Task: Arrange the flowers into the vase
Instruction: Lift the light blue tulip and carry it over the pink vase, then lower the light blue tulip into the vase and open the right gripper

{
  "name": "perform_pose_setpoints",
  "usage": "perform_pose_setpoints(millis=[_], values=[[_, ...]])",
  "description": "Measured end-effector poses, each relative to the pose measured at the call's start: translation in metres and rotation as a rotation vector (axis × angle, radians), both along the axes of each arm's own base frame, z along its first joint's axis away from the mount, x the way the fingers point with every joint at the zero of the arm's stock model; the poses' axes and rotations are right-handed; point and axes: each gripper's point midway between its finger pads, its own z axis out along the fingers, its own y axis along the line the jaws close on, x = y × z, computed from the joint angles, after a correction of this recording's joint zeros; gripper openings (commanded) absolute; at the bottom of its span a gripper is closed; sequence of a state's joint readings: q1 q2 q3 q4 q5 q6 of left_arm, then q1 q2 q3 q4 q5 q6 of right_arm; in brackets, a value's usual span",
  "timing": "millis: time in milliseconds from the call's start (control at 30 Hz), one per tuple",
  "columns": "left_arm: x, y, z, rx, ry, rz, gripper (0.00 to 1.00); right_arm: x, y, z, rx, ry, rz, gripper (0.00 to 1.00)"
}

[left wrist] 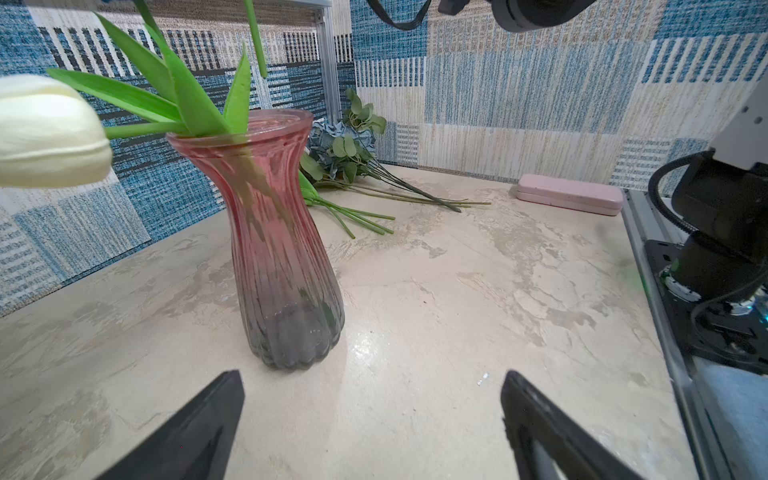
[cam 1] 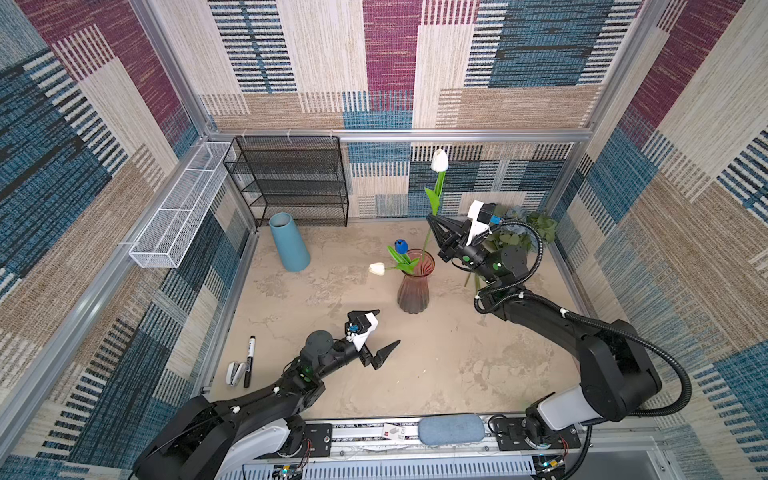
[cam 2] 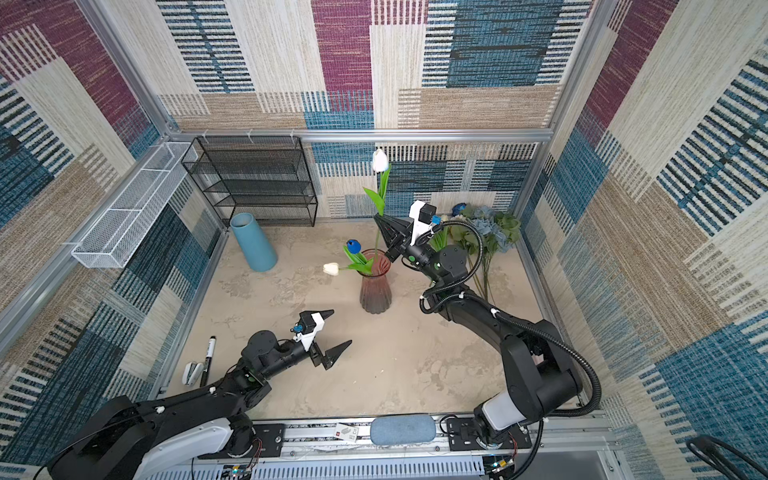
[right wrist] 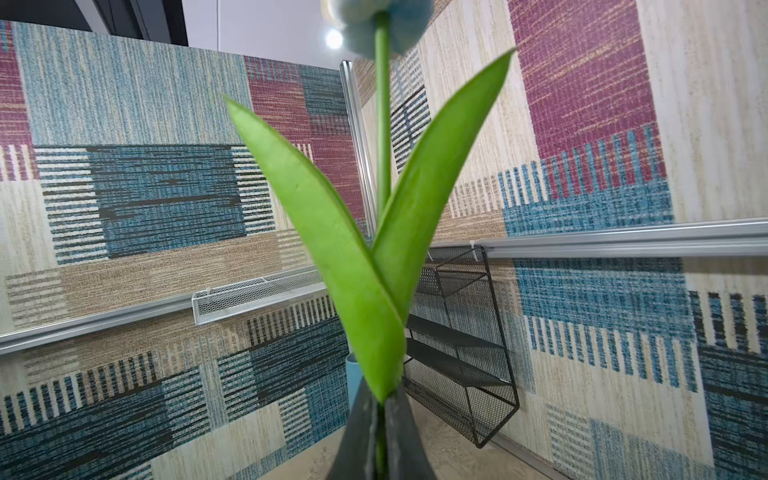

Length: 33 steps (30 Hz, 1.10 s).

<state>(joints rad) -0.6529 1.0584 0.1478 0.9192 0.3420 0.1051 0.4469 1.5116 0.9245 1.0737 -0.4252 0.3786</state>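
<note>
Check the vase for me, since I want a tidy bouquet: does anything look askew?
Yes. In the pink vase, one white tulip lolls almost sideways over the rim, its head hanging outside, while the blue tulip beside it stands more upright. Nothing looks spilled or broken.

In the right wrist view the held tulip's (right wrist: 365,282) bloom is blurred and cut by the frame edge, and its stem is hidden between the right gripper's (right wrist: 380,401) jaws. In both top views the loose flowers (cam 1: 540,226) (cam 2: 494,228) are partly hidden by the right arm (cam 1: 540,307) (cam 2: 478,307). In the left wrist view a white bloom (left wrist: 45,133) is cut off at the edge.
</note>
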Motion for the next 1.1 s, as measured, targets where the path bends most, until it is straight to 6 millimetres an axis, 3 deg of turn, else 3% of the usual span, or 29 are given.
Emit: perform_pose_setpoints(millis=[167,300,433,567,933,1100], values=[[0.003,-0.002,0.005,-0.005,-0.011,0.0,0.99,0.004,-0.002,-0.012,-0.021,0.018,-0.034,0.0],[-0.002,0.001,-0.004,0.005,0.005,0.0,0.99,0.005,-0.002,-0.034,-0.046,0.05,-0.036,0.0],[-0.003,0.002,0.012,-0.022,-0.032,-0.001,0.99,0.006,0.0,-0.046,-0.057,0.071,-0.033,0.0],[-0.005,0.004,0.011,-0.023,-0.036,0.004,0.99,0.01,0.003,-0.051,-0.071,0.068,-0.035,0.01],[-0.005,0.008,0.014,-0.013,-0.052,0.021,0.99,0.004,0.022,-0.068,-0.17,0.03,-0.009,0.13],[-0.003,0.006,0.004,0.009,-0.03,0.021,0.99,0.005,0.024,-0.089,-0.226,0.061,-0.018,0.27]])
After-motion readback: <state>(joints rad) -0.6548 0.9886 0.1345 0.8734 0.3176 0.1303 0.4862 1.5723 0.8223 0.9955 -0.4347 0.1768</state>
